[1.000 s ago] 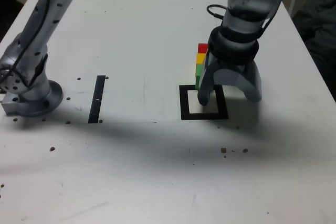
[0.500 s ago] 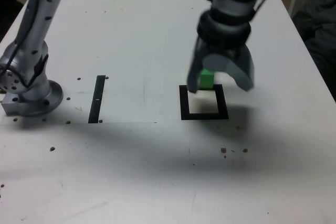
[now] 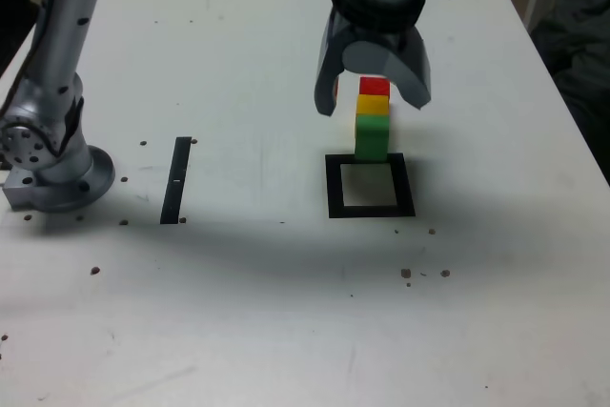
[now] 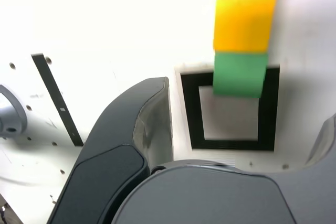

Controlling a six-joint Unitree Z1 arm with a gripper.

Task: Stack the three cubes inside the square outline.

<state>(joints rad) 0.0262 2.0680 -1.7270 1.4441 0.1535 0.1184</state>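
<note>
The grey pincer [image 3: 374, 97] hangs spread wide, gripping nothing — red cube [image 3: 374, 86], yellow cube [image 3: 373, 105] and green cube [image 3: 372, 137] stand in a row back from the black square outline's [image 3: 370, 210] far edge.

No text, label, brand or number can be read on anything in either view.

Cube row's green end seemingly on square outline [image 3: 370, 187] edge.

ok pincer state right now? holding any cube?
Pincer: open, holding nothing. It hangs over the row, whose red cube is at the far end; no contact with the cubes shows.
</note>
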